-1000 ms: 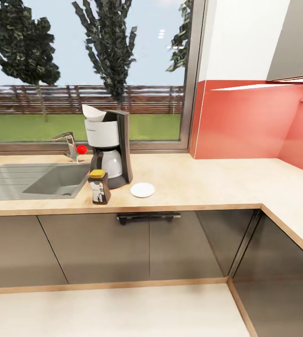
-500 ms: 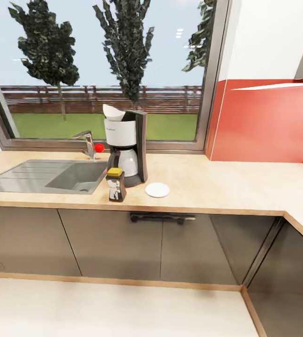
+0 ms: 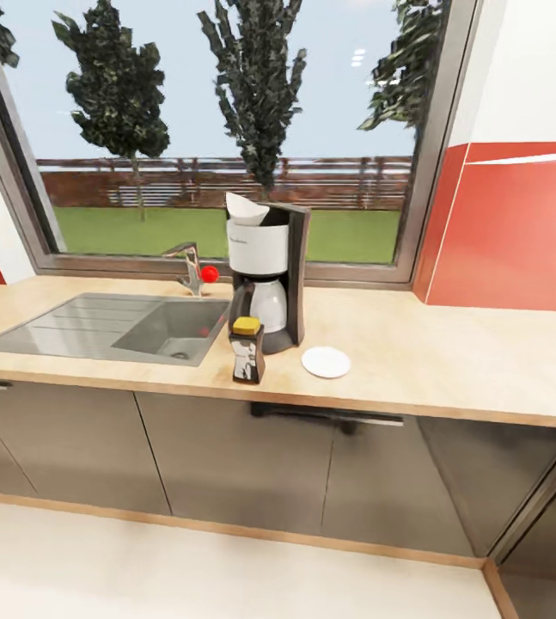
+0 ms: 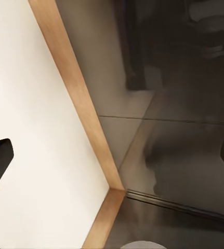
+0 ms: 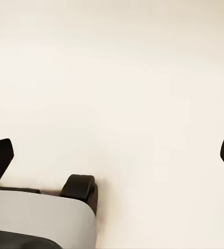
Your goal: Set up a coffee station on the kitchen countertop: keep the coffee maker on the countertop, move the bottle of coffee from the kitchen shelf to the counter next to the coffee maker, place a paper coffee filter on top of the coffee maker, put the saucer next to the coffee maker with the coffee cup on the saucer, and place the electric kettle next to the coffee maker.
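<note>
With the view being swung leftward along the worktop point(image 3: 449, 361), the coffee maker point(image 3: 266, 273), filter point(image 3: 245, 208), coffee bottle point(image 3: 247, 351) and saucer point(image 3: 326, 362) are being kept centred while both hands, left point(image 4: 112, 155) and right point(image 5: 112, 155), are being held released and empty, the cup and kettle presumably being sought.

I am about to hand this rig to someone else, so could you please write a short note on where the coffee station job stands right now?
Left end effector: open, holding nothing, pointed at the floor by the cabinet base.
Right end effector: open, holding nothing, over pale floor.

On the countertop: coffee maker beside the sink, paper coffee filter on top of it, bottle of coffee standing just in front of it, saucer to its right, bare.

Done: coffee maker, filter, bottle, saucer.
Left: fetch the coffee cup and set it on the saucer; bring the electric kettle next to the coffee maker.
</note>
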`<state>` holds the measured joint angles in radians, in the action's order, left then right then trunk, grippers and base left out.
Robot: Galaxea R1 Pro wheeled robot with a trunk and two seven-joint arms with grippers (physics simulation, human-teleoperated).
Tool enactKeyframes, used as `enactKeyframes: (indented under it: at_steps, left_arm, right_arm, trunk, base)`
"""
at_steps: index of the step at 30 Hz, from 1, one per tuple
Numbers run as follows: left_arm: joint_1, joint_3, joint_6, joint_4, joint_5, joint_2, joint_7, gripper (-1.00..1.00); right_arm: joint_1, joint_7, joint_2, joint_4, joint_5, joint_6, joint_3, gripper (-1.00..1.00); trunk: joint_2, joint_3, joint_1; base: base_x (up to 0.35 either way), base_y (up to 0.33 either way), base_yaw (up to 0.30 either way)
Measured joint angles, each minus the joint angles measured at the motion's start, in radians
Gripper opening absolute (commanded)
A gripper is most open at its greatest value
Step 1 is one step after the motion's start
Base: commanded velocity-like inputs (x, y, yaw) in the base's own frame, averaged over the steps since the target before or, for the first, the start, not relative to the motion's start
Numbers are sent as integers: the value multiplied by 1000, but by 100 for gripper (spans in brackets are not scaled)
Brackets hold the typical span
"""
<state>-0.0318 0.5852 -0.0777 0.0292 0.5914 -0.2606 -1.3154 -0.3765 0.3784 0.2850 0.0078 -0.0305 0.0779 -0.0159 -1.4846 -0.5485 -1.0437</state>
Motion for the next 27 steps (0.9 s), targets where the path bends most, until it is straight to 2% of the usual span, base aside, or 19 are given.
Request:
enactKeyframes:
  at_steps: [17, 27]
  left_arm:
    - [0, -2, 0, 2, 0, 0, 0, 100]
    - [0, -3, 0, 2, 0, 0, 0, 100]
  right_arm:
    - [0, -1, -2, 0, 0, 0, -1, 100]
    - [0, -1, -2, 0, 0, 0, -1, 100]
  trunk:
    - [0, 0, 0]
    - [0, 0, 0]
  base:
    - [27, 74, 261]
    - [90, 278, 56]
